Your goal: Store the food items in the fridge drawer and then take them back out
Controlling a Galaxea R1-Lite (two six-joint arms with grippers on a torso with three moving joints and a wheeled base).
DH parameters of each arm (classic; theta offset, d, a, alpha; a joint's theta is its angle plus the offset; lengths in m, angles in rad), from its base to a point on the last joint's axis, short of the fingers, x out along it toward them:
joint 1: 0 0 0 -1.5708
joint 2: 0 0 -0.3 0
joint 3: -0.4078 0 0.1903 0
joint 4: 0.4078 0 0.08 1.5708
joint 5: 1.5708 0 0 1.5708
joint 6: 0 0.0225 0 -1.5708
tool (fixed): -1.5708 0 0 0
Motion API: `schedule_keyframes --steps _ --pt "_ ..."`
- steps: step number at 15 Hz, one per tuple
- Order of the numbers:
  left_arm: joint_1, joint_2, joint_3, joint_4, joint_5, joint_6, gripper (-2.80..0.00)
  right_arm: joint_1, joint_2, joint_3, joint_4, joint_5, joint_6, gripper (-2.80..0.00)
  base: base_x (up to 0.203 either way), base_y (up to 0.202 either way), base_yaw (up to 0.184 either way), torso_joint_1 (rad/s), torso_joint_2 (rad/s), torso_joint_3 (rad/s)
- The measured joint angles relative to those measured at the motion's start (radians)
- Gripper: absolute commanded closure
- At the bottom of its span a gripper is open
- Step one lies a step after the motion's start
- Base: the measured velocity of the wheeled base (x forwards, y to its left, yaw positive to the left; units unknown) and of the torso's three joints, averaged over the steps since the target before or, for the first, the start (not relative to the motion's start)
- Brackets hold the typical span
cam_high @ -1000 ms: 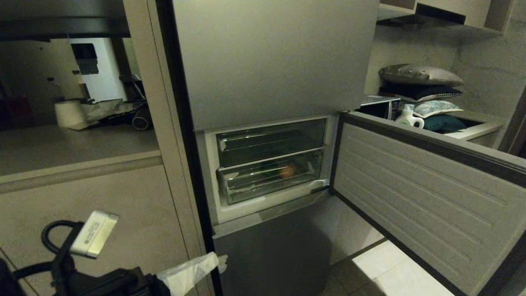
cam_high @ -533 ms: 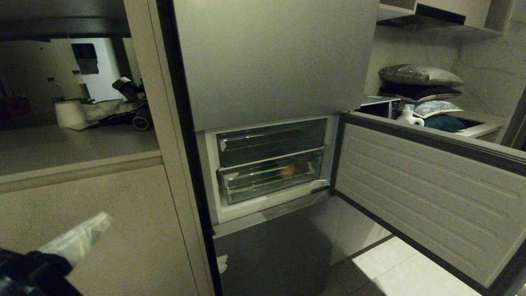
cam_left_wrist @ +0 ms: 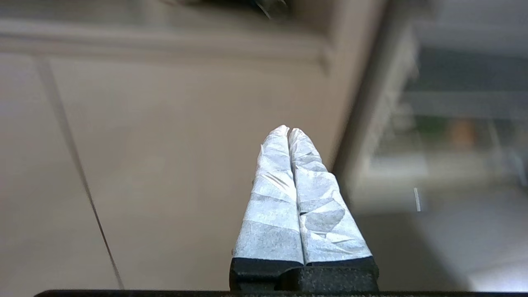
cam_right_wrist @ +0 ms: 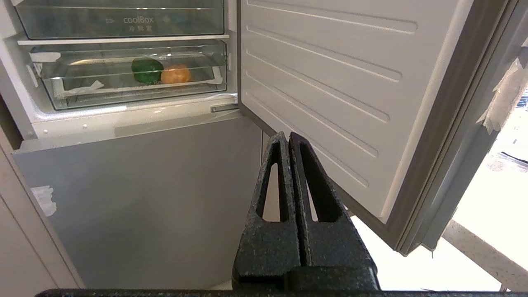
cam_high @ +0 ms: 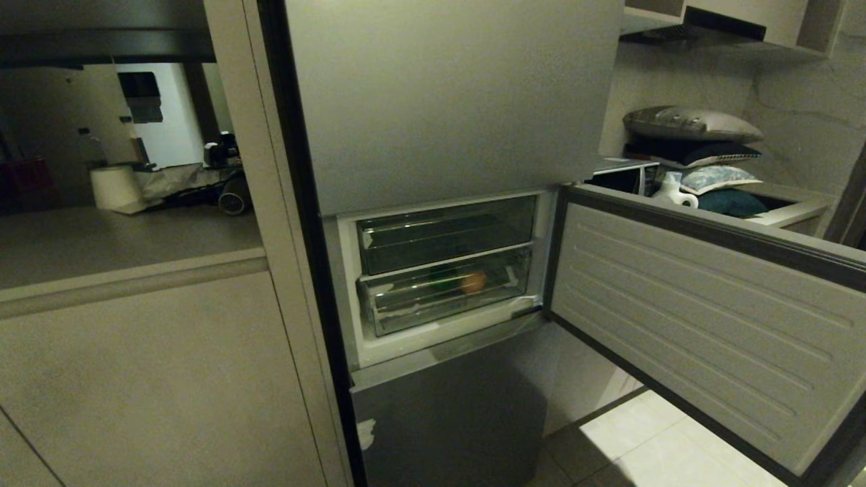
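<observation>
Left claw (cam_left_wrist: 289, 131) closed, empty, facing cabinet panel (cam_left_wrist: 185, 144). Right claw (cam_right_wrist: 287, 138) closed, empty, below open fridge door (cam_right_wrist: 330, 82). Fridge drawer (cam_high: 443, 291) pushed in, holding green item (cam_right_wrist: 147, 70) touching orange-brown item (cam_right_wrist: 176, 74).

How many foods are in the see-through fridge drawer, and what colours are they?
Green food item: 1
Orange food item: 1
Total: 2, lying side by side in the lower fridge drawer.
</observation>
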Motion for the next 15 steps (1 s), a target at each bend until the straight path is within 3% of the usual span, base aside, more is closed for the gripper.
schedule_keyframes --steps 4,6,11,15 --pt "0.022 -0.273 0.097 0.357 -0.290 0.108 0.00 0.000 0.000 0.000 0.000 -0.001 0.000 0.00 0.000 0.000 0.000 0.000 0.00 0.000" --pt "0.030 -0.373 0.120 0.471 -0.386 0.155 0.00 0.000 0.000 0.000 0.000 -0.001 0.010 0.00 0.000 0.000 0.000 0.000 0.00 0.000" --pt "0.034 -0.447 0.145 0.435 -0.336 0.057 0.00 0.000 0.000 0.000 -0.001 -0.001 0.011 0.00 0.000 0.000 0.000 0.000 0.00 0.000" --pt "0.034 -0.455 0.146 0.436 -0.336 0.044 0.00 0.000 0.000 0.000 0.000 -0.001 0.003 0.00 0.000 0.000 0.000 0.000 0.00 0.000"
